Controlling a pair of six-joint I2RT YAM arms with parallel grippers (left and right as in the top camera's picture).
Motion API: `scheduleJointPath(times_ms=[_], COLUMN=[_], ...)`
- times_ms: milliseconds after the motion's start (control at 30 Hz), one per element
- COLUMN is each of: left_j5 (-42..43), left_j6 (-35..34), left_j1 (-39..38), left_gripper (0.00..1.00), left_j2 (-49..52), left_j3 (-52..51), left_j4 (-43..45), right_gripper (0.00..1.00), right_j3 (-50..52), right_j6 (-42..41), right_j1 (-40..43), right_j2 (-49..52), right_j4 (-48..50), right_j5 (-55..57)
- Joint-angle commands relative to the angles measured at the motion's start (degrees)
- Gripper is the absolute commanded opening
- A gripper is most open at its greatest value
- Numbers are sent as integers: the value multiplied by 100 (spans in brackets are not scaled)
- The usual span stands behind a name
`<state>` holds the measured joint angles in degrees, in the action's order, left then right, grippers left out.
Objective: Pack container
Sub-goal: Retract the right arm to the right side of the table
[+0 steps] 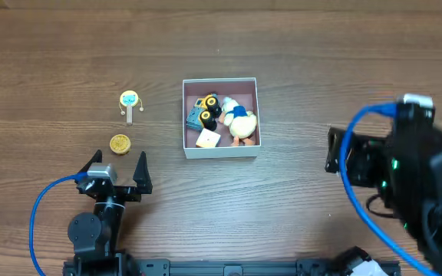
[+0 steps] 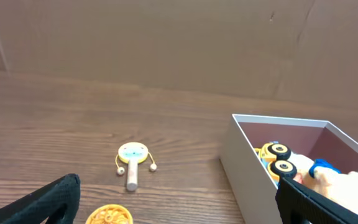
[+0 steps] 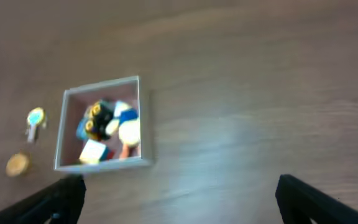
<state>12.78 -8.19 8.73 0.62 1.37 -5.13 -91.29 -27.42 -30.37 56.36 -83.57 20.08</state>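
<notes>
The container [image 1: 221,83], a shallow white-walled box with a pinkish bottom, sits mid-table and holds a yellow-and-black wheeled toy [image 1: 207,106], a plush duck [image 1: 242,123] and a small block [image 1: 207,139]. It also shows in the left wrist view [image 2: 244,162] and the right wrist view [image 3: 143,118]. A small rattle drum with a wooden handle [image 1: 130,103] [image 2: 133,161] and a round yellow disc [image 1: 120,143] [image 2: 109,216] lie on the table left of it. My left gripper [image 1: 118,166] [image 2: 179,208] is open and empty, just short of the disc. My right gripper [image 3: 179,199] is open and empty, raised at the right of the container.
The table is brown wood [image 1: 321,61]. A blue cable [image 1: 363,192] loops round the right arm at the right edge, and another [image 1: 37,215] runs by the left arm near the front edge.
</notes>
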Motion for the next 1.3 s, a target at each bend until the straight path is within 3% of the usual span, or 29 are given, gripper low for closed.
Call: scheduleJointPath(times_ms=[0,167,367,533,833,1267], left_j5=[-31,-31,-31,-31,-31,-31], left_j6=[46,46,46,46,46,46], left_j1=[24,24,24,24,24,24], left_gripper=[100,100,100,100,100,100], left_j2=[-37,-37,-37,-37,-37,-37], left_j3=[-26,-26,-26,-26,-26,-26], left_j4=[9,7,9,9,9,9], right_gripper=[100,100,100,100,100,100], right_j3=[1766,4325,5379,5383,5383,5383], right_j6=[149,535,1290,1246,1434,1397], right_j1=[0,2,13,181,3080,3362], right_j2=[-1078,-2081,-1950,-1585,-1534,-994], right_j4=[1421,4083,5056,5121,5331,4854], right_j5=[295,-219,-177,1401,-1003,-905])
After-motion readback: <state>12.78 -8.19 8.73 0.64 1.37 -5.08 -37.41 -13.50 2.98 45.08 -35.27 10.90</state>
